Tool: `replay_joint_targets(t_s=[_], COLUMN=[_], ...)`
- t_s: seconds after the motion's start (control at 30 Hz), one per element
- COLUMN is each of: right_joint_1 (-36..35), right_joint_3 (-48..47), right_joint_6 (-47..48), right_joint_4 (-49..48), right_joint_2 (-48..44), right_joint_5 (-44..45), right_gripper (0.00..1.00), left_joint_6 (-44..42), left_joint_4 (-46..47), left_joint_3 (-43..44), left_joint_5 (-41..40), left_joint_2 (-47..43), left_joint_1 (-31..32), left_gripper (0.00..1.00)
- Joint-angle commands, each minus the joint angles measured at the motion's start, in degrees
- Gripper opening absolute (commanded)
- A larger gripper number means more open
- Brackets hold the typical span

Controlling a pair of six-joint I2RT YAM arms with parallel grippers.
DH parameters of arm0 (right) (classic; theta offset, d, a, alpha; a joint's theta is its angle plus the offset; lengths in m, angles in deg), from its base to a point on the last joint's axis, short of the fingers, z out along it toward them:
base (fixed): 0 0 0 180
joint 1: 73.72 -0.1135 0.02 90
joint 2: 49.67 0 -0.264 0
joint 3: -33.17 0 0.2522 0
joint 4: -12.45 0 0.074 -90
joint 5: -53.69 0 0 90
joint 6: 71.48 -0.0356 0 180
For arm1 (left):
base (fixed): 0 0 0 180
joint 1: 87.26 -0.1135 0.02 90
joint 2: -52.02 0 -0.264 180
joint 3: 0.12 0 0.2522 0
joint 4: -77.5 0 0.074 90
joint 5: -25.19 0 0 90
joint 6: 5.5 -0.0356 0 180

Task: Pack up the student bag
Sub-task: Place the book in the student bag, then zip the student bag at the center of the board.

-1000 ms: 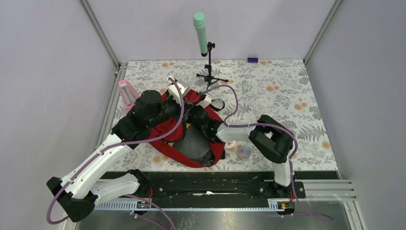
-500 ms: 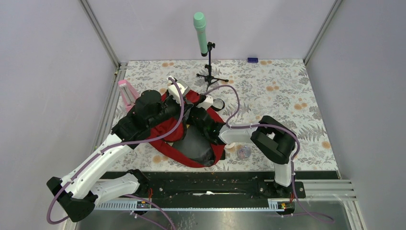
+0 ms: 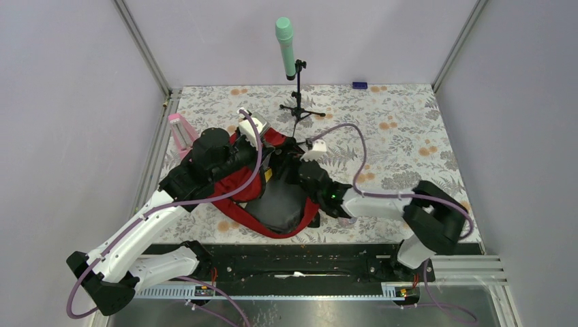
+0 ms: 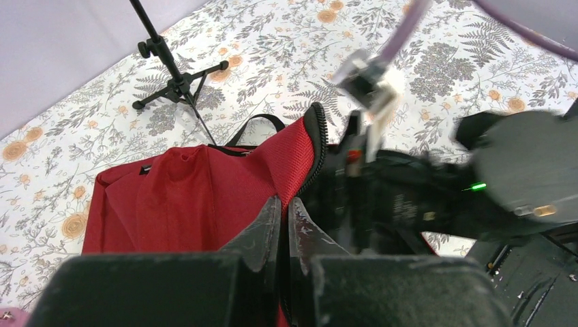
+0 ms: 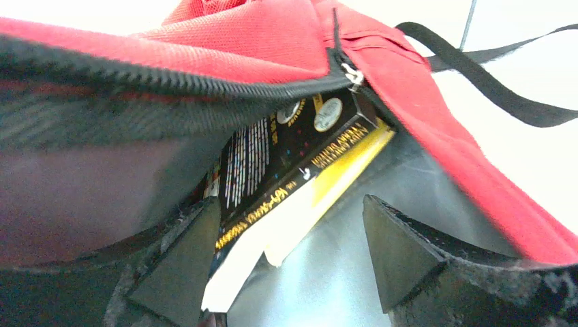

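The red student bag (image 3: 235, 185) lies open left of centre on the floral table, its dark grey lining (image 3: 276, 204) showing. My left gripper (image 4: 283, 208) is shut on the bag's red zippered rim (image 4: 300, 150) and holds the mouth up. My right gripper (image 5: 290, 201) is open inside the mouth, under the raised red flap (image 5: 272, 37). A black and yellow book (image 5: 293, 163) lies inside against the lining, its near end by the left one of my right fingers (image 5: 184, 266). The jaws stand wide apart and grip nothing. From above, the right gripper (image 3: 300, 174) sits at the bag's opening.
A green microphone (image 3: 285, 37) on a black tripod (image 3: 298, 109) stands behind the bag. A pink object (image 3: 178, 131) stands at the left table edge, and a small blue item (image 3: 359, 86) lies at the back wall. A black bag strap (image 5: 491, 82) trails to the right.
My right gripper has opened and let go of the book inside the bag. The right arm's elbow has swung out to the right. The left gripper has kept its hold on the rim.
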Motion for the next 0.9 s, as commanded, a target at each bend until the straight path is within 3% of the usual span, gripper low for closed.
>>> replay_joint_targets(t_s=[0.0,0.2,0.27,0.37,0.4,0.5,0.7,0.87], right_joint_1=[-0.2,-0.2,-0.2,-0.2,-0.2,-0.2,-0.1,-0.1], right_joint_3=[7.2,17.0,18.7,20.5,20.7,20.2,10.4,0.0], right_joint_6=[2.2,5.2,6.8,11.7,13.9,22.0,34.9,34.5], right_joint_4=[-0.8,7.5,11.6,16.5,17.6,19.7,28.8,37.3], right_joint_2=[-11.8,-29.6,-34.9,-45.3,-48.7,-57.1,-57.3,-45.2], right_joint_5=[1.0,4.3,6.5,11.4,12.9,15.1,6.7,-9.0], right_gripper=[0.84,0.87,0.88,0.91,0.92,0.97,1.0,0.99], left_joint_6=[0.7,2.3,2.5,6.3,7.0,9.4,10.4,15.5], left_joint_4=[6.6,5.4,5.2,5.1,5.1,4.9,-3.3,-6.3], left_joint_3=[0.4,1.4,1.5,1.2,0.9,0.1,0.2,-4.4], left_joint_5=[-2.5,0.5,-0.4,-4.3,-4.6,-4.1,-7.4,-2.5], left_joint_2=[-1.5,-0.4,-0.8,-2.9,-3.8,-7.2,-9.1,-8.9], left_joint_1=[0.0,0.0,0.0,0.0,-0.1,-0.2,-4.1,-17.0], left_gripper=[0.0,0.0,0.18,0.67,0.77,0.98,0.99,0.99])
